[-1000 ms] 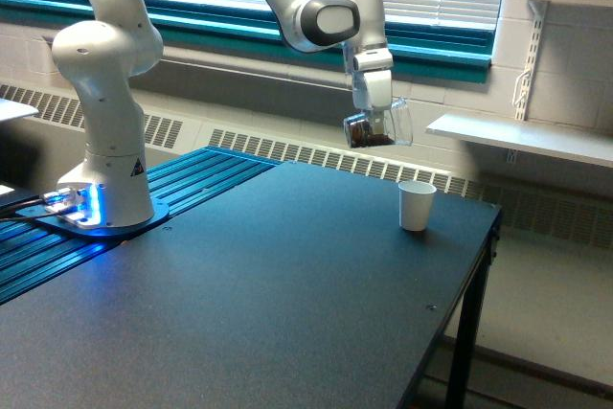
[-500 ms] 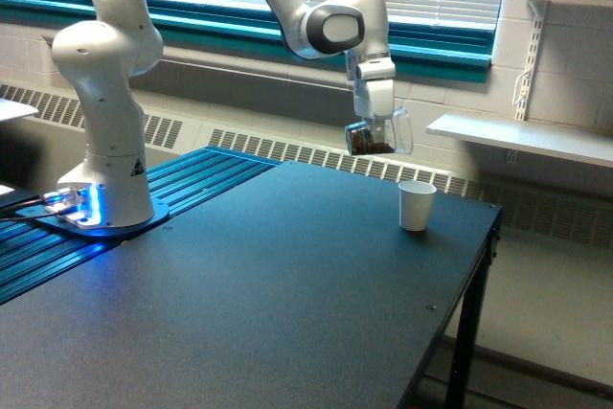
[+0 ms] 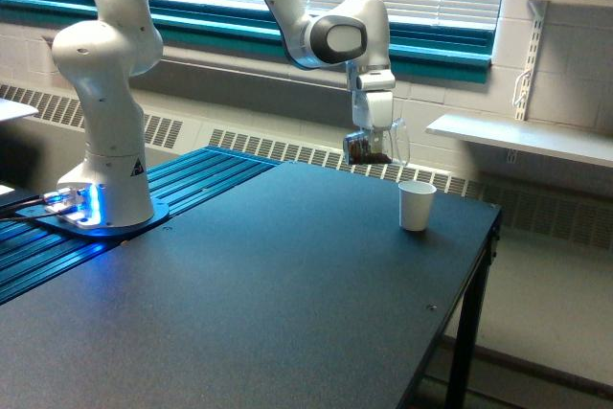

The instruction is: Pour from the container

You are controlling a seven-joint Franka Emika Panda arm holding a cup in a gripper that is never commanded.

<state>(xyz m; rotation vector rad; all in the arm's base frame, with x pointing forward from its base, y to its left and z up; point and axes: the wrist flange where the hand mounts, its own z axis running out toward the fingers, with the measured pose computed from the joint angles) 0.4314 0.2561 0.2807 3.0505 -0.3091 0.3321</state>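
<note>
The container (image 3: 372, 147), a small clear cup with a side handle and brown granular bits showing through it, hangs in the air with my gripper (image 3: 374, 133) shut on it. It is held tipped well over on its side, above the far part of the dark table (image 3: 268, 284). A white paper cup (image 3: 416, 205) stands upright on the table, below the container and toward the exterior view's right, apart from it.
The arm's white base (image 3: 105, 155) stands on a blue-lit mount at the exterior view's left. A white wall shelf (image 3: 522, 136) juts out at the right behind the table. The table's right edge drops off just past the paper cup.
The gripper has lowered the container and shifted it slightly toward the exterior view's right, closer to the white paper cup. The paper cup has not moved.
</note>
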